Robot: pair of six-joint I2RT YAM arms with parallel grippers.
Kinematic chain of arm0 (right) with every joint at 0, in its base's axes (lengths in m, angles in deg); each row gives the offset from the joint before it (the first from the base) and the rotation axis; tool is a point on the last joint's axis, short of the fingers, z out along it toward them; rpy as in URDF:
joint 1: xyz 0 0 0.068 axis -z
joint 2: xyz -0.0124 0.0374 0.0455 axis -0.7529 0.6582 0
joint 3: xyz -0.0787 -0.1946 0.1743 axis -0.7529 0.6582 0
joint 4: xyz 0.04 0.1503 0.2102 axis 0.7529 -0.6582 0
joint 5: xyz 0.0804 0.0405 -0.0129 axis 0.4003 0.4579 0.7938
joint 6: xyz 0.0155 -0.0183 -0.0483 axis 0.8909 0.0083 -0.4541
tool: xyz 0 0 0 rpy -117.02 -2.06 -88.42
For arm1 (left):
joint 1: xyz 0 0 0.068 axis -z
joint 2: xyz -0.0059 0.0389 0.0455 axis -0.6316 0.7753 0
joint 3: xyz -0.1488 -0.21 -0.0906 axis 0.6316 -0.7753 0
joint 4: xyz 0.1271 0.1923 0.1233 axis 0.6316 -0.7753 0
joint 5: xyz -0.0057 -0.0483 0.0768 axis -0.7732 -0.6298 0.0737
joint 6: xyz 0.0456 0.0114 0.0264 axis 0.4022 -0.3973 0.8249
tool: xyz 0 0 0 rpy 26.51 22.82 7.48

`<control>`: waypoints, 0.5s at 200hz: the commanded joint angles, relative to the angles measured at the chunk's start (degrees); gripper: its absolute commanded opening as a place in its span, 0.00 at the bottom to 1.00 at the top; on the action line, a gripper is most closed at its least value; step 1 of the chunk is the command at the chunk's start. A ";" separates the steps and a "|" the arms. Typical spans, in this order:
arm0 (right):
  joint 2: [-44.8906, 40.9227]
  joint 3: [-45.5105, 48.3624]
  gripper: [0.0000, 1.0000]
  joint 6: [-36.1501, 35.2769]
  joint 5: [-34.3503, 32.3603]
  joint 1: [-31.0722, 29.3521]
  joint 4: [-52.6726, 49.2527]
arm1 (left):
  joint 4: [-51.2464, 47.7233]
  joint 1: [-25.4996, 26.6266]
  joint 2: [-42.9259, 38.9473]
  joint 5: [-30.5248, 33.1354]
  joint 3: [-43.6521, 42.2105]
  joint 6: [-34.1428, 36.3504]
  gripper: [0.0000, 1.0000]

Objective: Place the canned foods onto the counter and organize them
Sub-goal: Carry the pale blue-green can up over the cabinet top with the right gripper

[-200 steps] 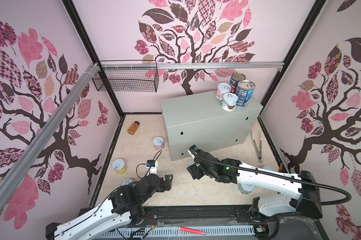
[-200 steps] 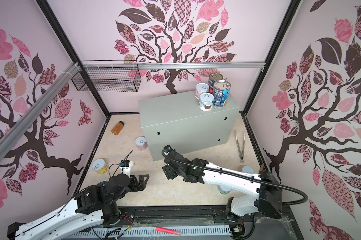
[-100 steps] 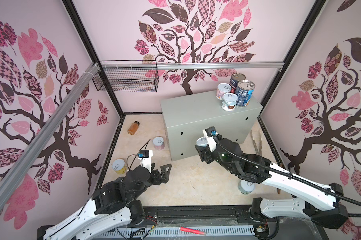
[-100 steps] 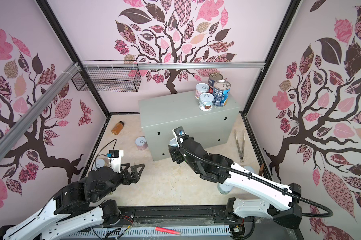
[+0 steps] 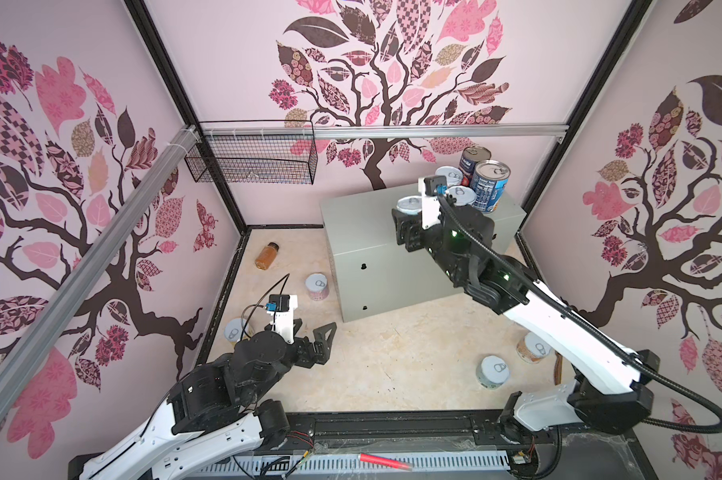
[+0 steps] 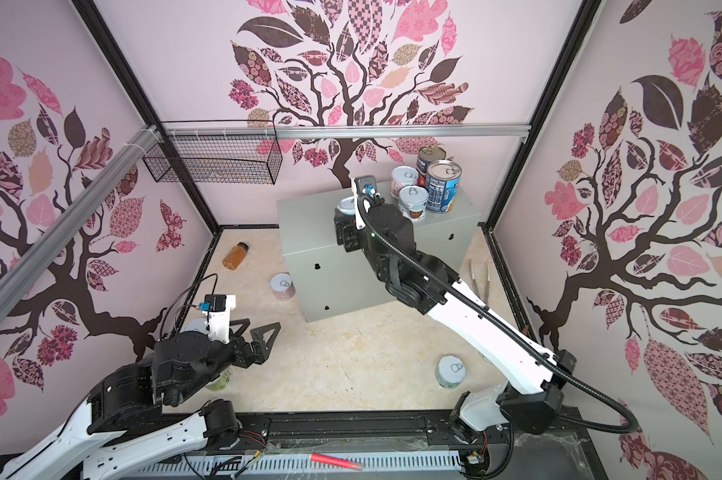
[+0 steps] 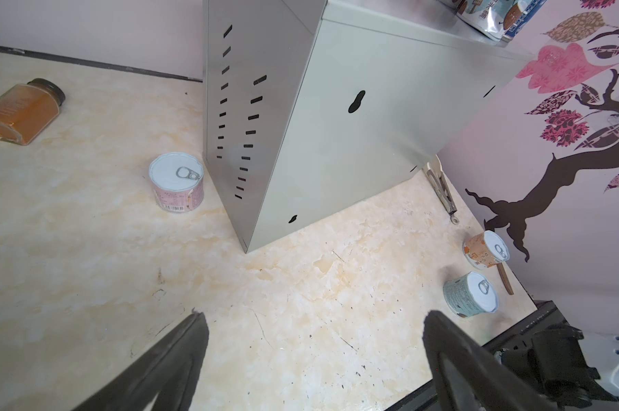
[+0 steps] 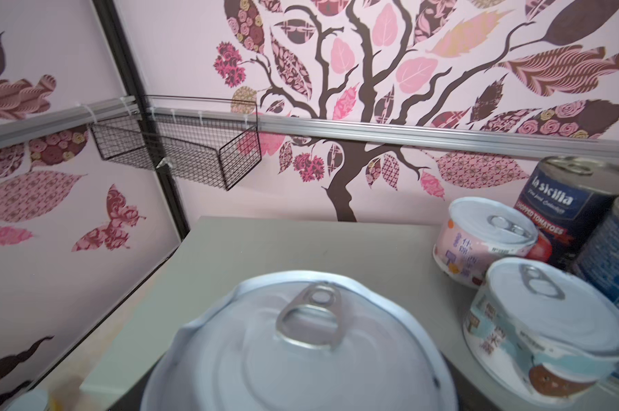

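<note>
- Right wrist view: the white lid of the carried can (image 8: 301,348) fills the foreground. My right gripper (image 5: 408,226) is pinching this short can by its sides, lid up, though the lid hides my fingers in this view.
- Just beyond that gripper stretches the bare flat top of the counter (image 8: 301,242). In both top views the can sits over the counter's front part, but I cannot tell whether its base touches the metal.
- I hold the can upright, I judge, so it can land flat on its base with no turning.
- To the side of my right gripper, toward the corner, four cans are bunched close together. The rose can (image 8: 479,245) and the pale blue can (image 8: 543,338) are nearer to me. The tomato can (image 8: 557,213) and the dark blue can (image 8: 618,256) stand behind them.
- Packing them into that corner leaves the rest of the top free. My can probably belongs just beside the two short ones.
- My left gripper (image 7: 311,315) is spread wide with nothing between the fingers, high over the floor (image 7: 301,284).
- Ahead of it the pink can (image 7: 176,181) stands just beside the counter's slotted side. The orange can (image 7: 484,249) and the teal can (image 7: 472,293) stand well off to the other side, near the wall.
- Open jaws there suit a next pick, I judge.
</note>
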 commanded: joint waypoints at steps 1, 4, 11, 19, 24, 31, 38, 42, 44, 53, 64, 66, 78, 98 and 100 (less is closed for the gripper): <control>4.66 -7.18 0.31 -0.70 2.89 2.93 3.25 | 0.08 -1.04 1.02 -1.90 2.75 2.86 0.98; 5.35 -7.82 0.31 -0.81 2.98 3.28 3.39 | 0.19 -1.33 1.24 -2.19 2.77 3.15 0.98; 6.98 -9.27 0.31 -1.03 3.50 3.97 3.95 | 0.40 -2.11 1.62 -3.09 2.75 3.58 0.98; 8.52 -10.30 0.32 -1.26 4.21 4.82 4.84 | 0.67 -3.45 2.08 -4.64 2.54 3.98 0.98; 9.43 -10.69 0.32 -1.28 4.55 5.29 5.43 | 0.97 -4.50 2.35 -5.98 2.36 4.29 0.98; 10.61 -11.30 0.32 -1.15 5.08 5.91 6.15 | 1.29 -6.30 2.72 -7.95 2.01 4.51 0.98; 11.74 -11.59 0.31 -1.20 5.60 6.47 7.07 | 1.73 -8.00 3.04 -9.89 1.30 4.76 0.98; 12.32 -11.67 0.31 -1.19 5.86 6.78 7.72 | 2.07 -8.79 3.14 -10.87 0.93 4.88 0.98; 12.65 -11.63 0.31 -1.10 5.93 6.91 7.99 | 2.22 -9.13 3.16 -11.22 0.71 4.87 0.98; 13.70 -11.28 0.31 -1.32 6.25 7.41 9.74 | 2.78 -10.32 3.38 -12.54 -0.16 5.06 0.98; 14.89 -10.57 0.31 -1.90 6.38 7.77 11.94 | 3.40 -10.93 3.55 -13.37 -1.19 5.05 0.98; 15.00 -10.39 0.31 -2.01 6.39 7.81 12.39 | 3.46 -10.94 3.52 -13.41 -1.29 5.02 0.98; 16.04 -9.69 0.31 -2.69 6.64 8.13 14.69 | 3.80 -10.94 3.56 -13.59 -2.03 5.06 0.98; 17.58 -8.78 0.31 -3.44 7.16 8.60 17.78 | 4.09 -10.96 3.25 -13.62 -2.69 5.29 0.98; 17.78 -8.73 0.31 -3.47 7.31 8.66 18.00 | 4.09 -11.01 3.23 -13.65 -2.70 5.32 0.98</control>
